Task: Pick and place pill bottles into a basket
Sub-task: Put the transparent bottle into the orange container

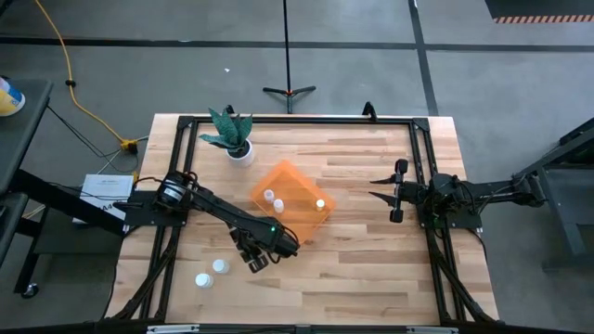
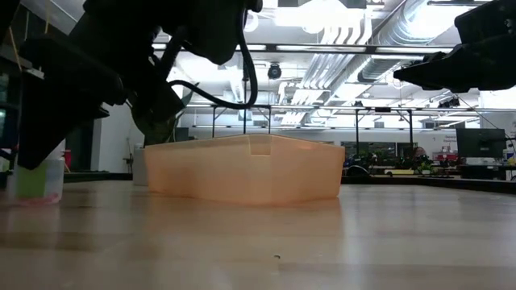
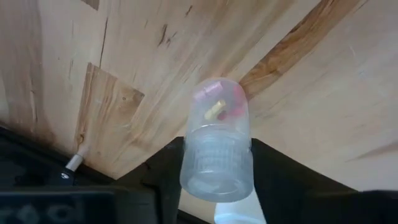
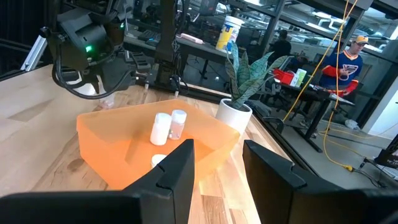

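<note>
Two pill bottles [image 1: 209, 272] stand loose on the tabletop [image 1: 371, 269] at lower left of the high view, just beside each other and clear of everything else.

Right of them, low centre of that view, the left gripper [image 1: 258, 260] sits just off the basket's near corner. Its wrist view shows a bottle [image 3: 216, 149] clamped between the two dark fingers, cap toward the camera, coloured pills visible through the clear end, bare wood beyond. So the left gripper is closed on a bottle, and that bottle is not yet over the basket.

The orange basket [image 1: 306, 223] sits centre frame, rotated to a diamond. Three bottles [image 1: 277, 203] lie or stand inside it; the right wrist view shows two of them side by side [image 4: 168, 127]. A potted plant [image 1: 234, 137] stands above and left of the basket.

The right gripper [image 1: 397, 192] waits at centre right, well apart from the basket, fingers spread, holding nothing.

Step in hand, by my reading: carrying bottle four to the basket. Next move calls for clearing the basket wall, getting over a free patch of floor away from the three already there, then releasing. Two bottles remain after that.
</note>
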